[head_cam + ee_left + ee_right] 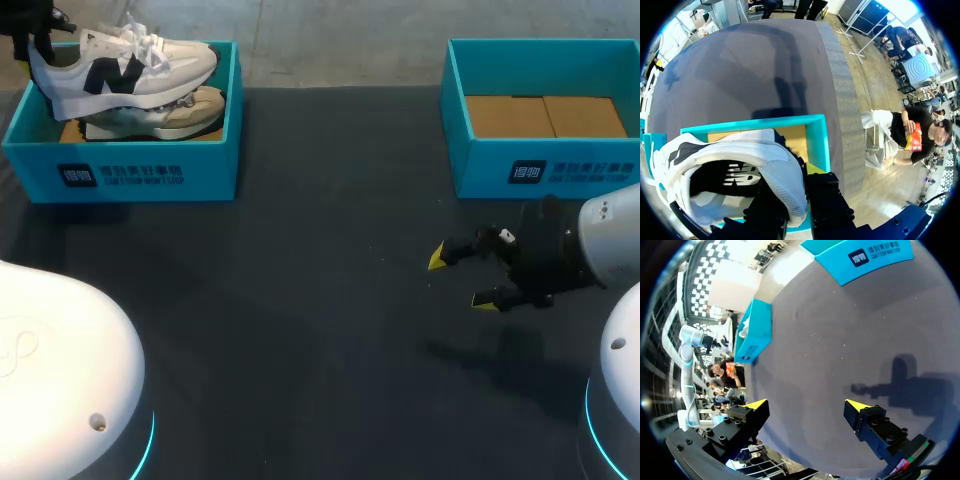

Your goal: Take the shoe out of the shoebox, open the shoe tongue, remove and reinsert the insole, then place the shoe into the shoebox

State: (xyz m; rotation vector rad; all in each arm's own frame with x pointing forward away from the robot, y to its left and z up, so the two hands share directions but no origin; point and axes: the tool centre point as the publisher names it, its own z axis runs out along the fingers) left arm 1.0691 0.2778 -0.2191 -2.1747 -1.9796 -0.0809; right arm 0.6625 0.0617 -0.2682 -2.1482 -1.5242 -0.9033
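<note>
Extraction, with the left hand clamped on the heel of the white sneaker: raise it straight clear of the teal shoebox and the beige shoe beneath, then carry toward the right hand, fingers apart over the tabletop.

Shoe: white, with a navy side mark and white laces, as I see it.
Second shoe: cream and beige.
Left shoebox: turquoise, dark panel with white print.
Right shoebox: turquoise, brown card floor.
Table: plain dark grey.
My right gripper: black, yellow tips.
</note>
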